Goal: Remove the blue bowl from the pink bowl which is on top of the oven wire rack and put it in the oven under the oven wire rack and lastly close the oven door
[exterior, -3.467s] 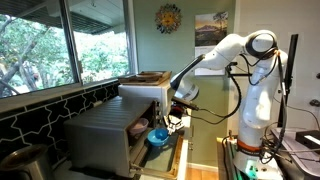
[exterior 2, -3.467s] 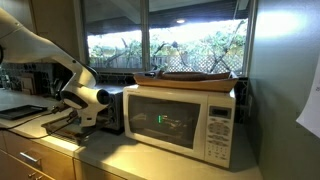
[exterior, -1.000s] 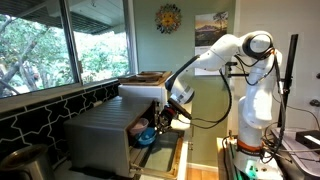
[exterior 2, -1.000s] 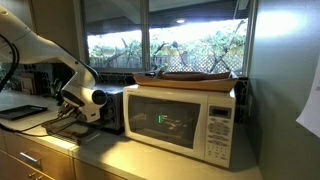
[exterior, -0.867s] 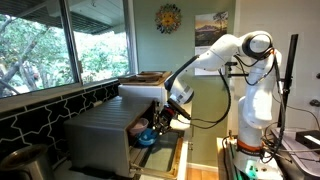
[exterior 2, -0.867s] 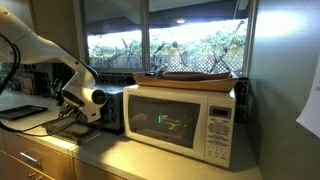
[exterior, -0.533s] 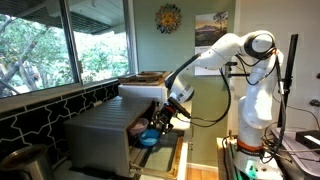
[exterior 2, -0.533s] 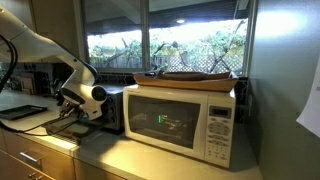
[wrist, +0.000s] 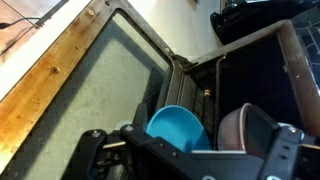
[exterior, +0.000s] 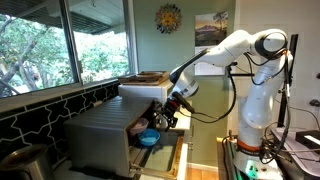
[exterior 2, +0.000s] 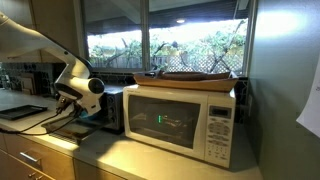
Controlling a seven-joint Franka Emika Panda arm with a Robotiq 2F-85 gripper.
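The blue bowl (exterior: 150, 138) lies low in the mouth of the silver oven (exterior: 100, 140), just inside the open oven door (exterior: 166, 160). In the wrist view the blue bowl (wrist: 178, 127) is beside the pink bowl (wrist: 238, 130), with the dark oven cavity behind them. My gripper (exterior: 163, 120) hangs just above and in front of the blue bowl. It is open; in the wrist view the gripper (wrist: 178, 128) has its fingers wide on either side of both bowls and touches neither. The door's glass (wrist: 95, 95) lies flat below. I cannot make out the wire rack.
A white microwave (exterior 2: 185, 120) with a flat tray (exterior 2: 195, 76) on top stands beside the oven and my arm hides much of the oven in that exterior view. A stained metal frame (wrist: 40, 70) runs along the door. Windows and a tiled wall (exterior: 40, 115) lie behind.
The jaws have gone from shut on the blue bowl to wide open, leaving the bowl low in the oven mouth. The arm has lifted back a little.
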